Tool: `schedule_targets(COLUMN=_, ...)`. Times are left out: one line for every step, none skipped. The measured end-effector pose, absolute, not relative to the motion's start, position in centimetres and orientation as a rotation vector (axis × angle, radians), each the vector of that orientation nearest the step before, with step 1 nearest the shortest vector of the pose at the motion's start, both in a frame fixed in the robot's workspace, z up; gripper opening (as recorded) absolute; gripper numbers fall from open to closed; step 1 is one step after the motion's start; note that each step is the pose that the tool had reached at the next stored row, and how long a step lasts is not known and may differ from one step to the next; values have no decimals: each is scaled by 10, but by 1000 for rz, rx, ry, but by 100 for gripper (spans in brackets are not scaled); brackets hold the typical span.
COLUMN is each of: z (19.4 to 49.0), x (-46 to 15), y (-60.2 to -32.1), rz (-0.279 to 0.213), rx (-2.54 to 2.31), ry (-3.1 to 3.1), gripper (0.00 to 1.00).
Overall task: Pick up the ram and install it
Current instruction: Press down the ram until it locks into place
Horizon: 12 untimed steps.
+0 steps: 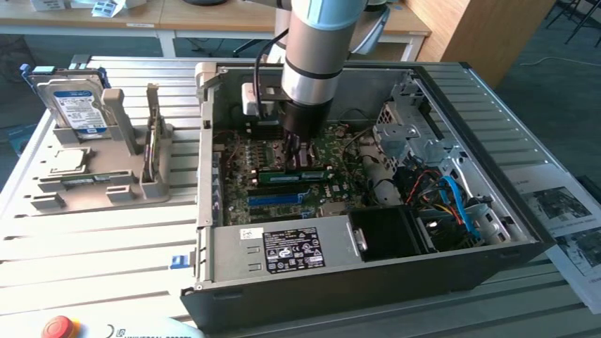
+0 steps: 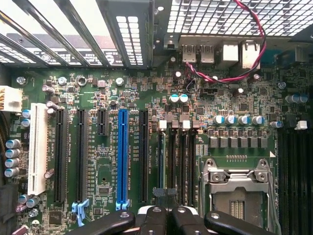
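Looking in from outside: we see the arm reaching down into the open computer case (image 1: 376, 282) at the frame's centre.
Pincer, exterior view: the pincer (image 1: 298, 159) is pressed together, its tips low over the motherboard (image 1: 348, 158).
Ram, exterior view: the ram (image 1: 295, 174), green with a pale label, stands on edge just below the tips, amid the memory slots; we cannot tell whether the tips touch it.
Table, exterior view: at the frame's left the table (image 1: 94, 239) carries a grey holder (image 1: 122, 179) with a hard drive (image 1: 70, 102).
Pincer, wrist view: the pincer (image 2: 166, 203) sits at the bottom centre, fingers together, pointing at the dark memory slots (image 2: 178, 156) right of the blue slot (image 2: 122, 154).
Ram, wrist view: we cannot tell it from the slots here.
Step in hand: we judge this the install, the ram already at its slot.
What the next move calls for: a straight, even push along the stick, we reckon, staying clear of the processor socket (image 2: 239, 188).
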<state>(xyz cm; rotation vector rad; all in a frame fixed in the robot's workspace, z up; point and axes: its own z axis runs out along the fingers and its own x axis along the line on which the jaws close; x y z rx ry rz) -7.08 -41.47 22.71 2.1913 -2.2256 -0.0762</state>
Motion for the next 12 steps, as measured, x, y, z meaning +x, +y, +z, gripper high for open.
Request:
schedule_targets(z=227, x=-71, y=-415, rz=-76, rx=2191, ry=-2226, gripper=10)
schedule_targets(z=227, x=-71, y=-415, rz=-76, rx=2191, ry=-2226, gripper=10)
schedule_targets(z=227, x=-71, y=-415, rz=-76, rx=2191, ry=-2226, gripper=10)
schedule_targets(z=227, x=-71, y=-415, rz=-76, rx=2191, ry=-2226, gripper=10)
schedule_targets(z=227, x=-71, y=-415, rz=-76, rx=2191, ry=-2226, gripper=10)
schedule_targets(z=227, x=-71, y=-415, rz=-76, rx=2191, ry=-2226, gripper=10)
schedule_targets(z=227, x=-71, y=-415, rz=-76, rx=2192, ry=-2226, gripper=10)
schedule_targets(z=226, x=-71, y=-415, rz=-76, rx=2192, ry=-2226, gripper=10)
schedule_targets(z=226, x=-71, y=-415, rz=-76, rx=2191, ry=-2226, gripper=10)
schedule_targets(z=226, x=-71, y=-415, rz=-76, rx=2191, ry=-2226, gripper=10)
schedule_targets(z=226, x=-71, y=-415, rz=-76, rx=2191, ry=-2225, gripper=10)
schedule_targets(z=226, x=-71, y=-415, rz=-76, rx=2191, ry=-2225, gripper=10)
